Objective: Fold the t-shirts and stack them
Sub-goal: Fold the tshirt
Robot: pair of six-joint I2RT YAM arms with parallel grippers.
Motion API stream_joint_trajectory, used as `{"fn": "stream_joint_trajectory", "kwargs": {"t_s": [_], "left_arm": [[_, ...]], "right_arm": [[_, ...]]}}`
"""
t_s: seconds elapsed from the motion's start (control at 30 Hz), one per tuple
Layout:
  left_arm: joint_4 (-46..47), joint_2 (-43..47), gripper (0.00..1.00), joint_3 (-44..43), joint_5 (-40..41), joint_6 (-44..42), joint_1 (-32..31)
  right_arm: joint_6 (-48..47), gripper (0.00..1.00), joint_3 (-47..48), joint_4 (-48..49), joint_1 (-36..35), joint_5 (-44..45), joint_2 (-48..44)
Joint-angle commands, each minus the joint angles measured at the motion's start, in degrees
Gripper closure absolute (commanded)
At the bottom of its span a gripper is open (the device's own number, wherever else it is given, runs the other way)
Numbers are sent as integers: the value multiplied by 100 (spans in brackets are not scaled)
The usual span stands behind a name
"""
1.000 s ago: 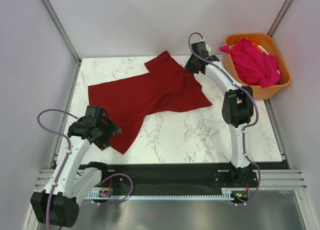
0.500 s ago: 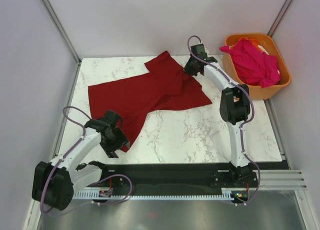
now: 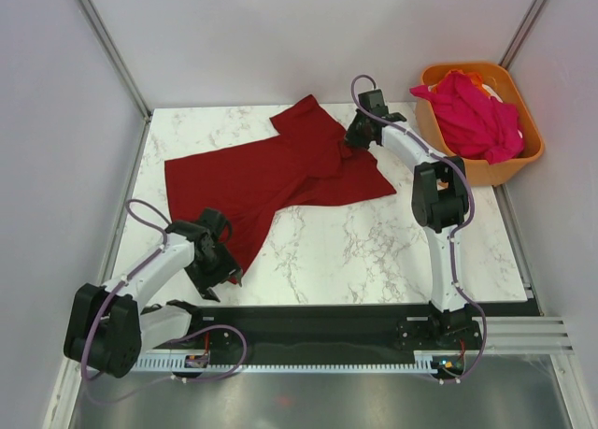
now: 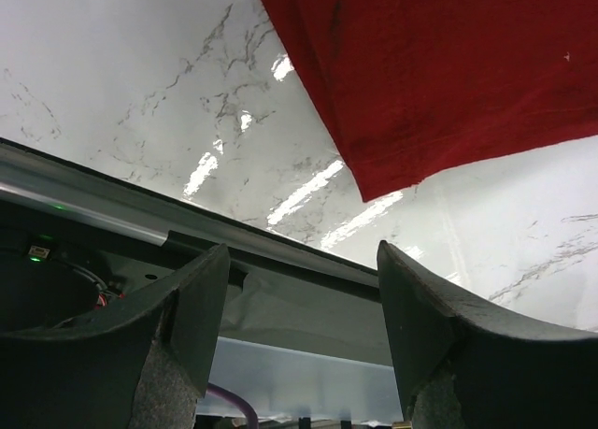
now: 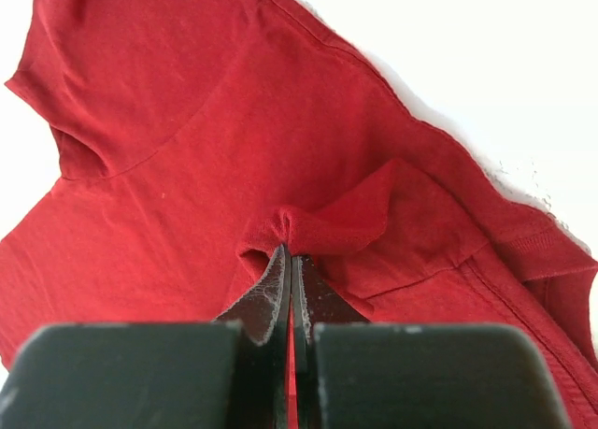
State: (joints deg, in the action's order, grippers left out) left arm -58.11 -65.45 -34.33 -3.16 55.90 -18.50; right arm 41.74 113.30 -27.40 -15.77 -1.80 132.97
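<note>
Where hem (image 4: 388, 181) ends: bare tbl (image 4: 140, 83).

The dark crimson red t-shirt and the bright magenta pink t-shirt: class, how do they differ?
The dark crimson red t-shirt lies spread on the marble table; the bright magenta pink t-shirt sits bunched in the orange plastic tub. Only the red one is pinched by the right gripper. Both are unfolded.

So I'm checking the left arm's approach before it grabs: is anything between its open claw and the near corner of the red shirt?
Nothing visible. The left claw is open, and only bare marble table lies between it and the red shirt's corner.
</note>
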Motion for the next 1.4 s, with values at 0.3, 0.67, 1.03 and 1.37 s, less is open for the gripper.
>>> {"fn": "stream_joint_trajectory", "kwargs": {"t_s": [0.3, 0.67, 1.03, 1.37], "left_arm": [[1152, -169, 42, -426, 1704, 835, -31], [1407, -30, 39, 31, 1406, 756, -39], [1407, 191, 39, 251, 1406, 756, -57], [1407, -240, 39, 339, 1406, 756, -347]], "right_arm": [[-34, 100, -308, 314, 39, -145, -412], [-43, 100, -405, 331, 144, -136, -438], [-16, 100, -440, 367, 144, -162, -350], [-25, 100, -501, 367, 171, -127, -368]]}}
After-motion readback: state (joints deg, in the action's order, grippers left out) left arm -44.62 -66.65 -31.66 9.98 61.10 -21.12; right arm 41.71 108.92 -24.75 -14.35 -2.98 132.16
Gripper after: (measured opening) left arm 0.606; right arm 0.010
